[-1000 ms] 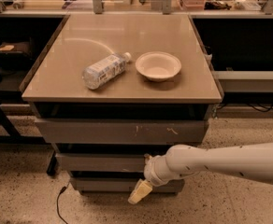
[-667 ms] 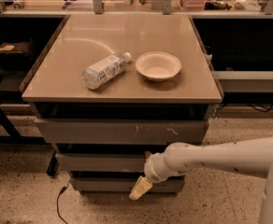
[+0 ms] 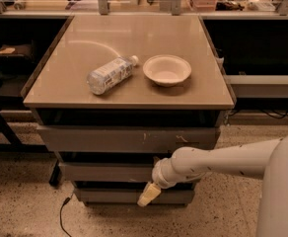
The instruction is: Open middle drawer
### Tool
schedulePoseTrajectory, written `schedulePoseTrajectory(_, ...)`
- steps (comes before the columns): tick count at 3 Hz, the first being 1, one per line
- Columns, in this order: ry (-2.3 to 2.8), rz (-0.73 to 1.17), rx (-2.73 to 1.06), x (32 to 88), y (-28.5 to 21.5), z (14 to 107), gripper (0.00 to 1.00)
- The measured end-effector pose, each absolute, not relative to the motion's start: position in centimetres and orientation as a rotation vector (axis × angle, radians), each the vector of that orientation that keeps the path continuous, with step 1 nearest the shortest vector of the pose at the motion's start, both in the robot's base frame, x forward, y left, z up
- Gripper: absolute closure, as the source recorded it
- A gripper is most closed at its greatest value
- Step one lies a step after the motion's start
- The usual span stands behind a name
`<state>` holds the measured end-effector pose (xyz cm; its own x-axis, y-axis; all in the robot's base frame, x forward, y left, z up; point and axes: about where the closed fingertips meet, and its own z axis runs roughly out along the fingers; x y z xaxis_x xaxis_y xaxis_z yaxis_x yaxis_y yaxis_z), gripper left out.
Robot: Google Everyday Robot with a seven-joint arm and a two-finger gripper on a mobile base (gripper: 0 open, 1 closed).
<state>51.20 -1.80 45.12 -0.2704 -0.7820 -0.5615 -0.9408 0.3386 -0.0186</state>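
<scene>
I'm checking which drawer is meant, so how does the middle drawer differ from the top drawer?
The top drawer has a taller front with pale scratch marks; the middle drawer is shorter and plain. The gripper hangs just below the middle drawer, well under the top drawer. Both are grey, without handles.

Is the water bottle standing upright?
No, the water bottle lies on its side on the table top, left of the bowl; the pincer hangs low by the middle drawer.
</scene>
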Motion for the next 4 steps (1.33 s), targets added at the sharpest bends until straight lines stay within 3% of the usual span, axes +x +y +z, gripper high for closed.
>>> schedulePoseTrajectory(2, 2.139, 0.472, -1.548, 52.4, -0.7, 42.7, 0.00)
schedulePoseTrajectory(3, 2.139, 0.478, -1.553, 52.5, -0.6, 42.6, 0.13)
schedulePoseTrajectory(4, 2.139, 0.478, -1.553, 52.5, -0.6, 42.6, 0.37)
